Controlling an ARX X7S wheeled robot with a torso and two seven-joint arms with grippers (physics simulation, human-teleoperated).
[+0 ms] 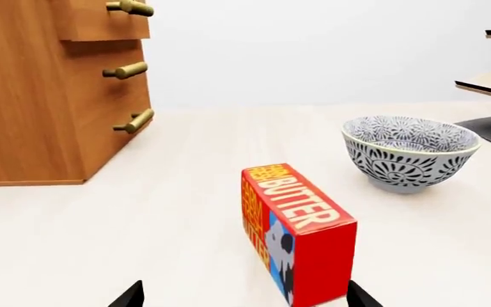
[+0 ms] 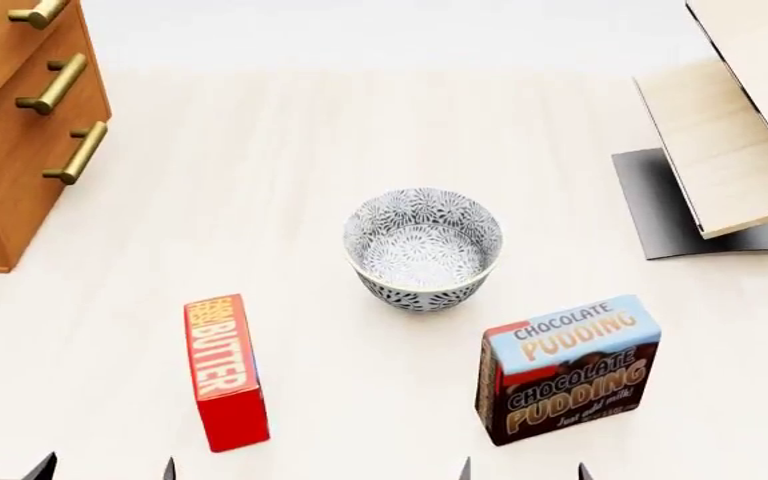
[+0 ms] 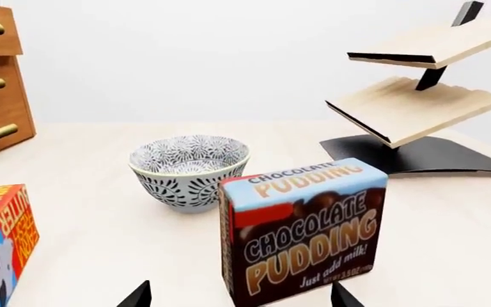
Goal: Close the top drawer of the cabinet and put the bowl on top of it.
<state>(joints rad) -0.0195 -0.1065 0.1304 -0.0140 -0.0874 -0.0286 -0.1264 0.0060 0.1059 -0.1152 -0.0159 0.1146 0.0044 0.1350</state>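
Nothing was done yet: the top drawer [image 1: 100, 22] stuck out of the cabinet [image 1: 32, 109], the bowl [image 2: 423, 248] sat on the table, and both claws were spread, holding nothing.

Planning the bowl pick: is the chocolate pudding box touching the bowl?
Apart. The head view shows bare table between the bowl and the chocolate pudding box.
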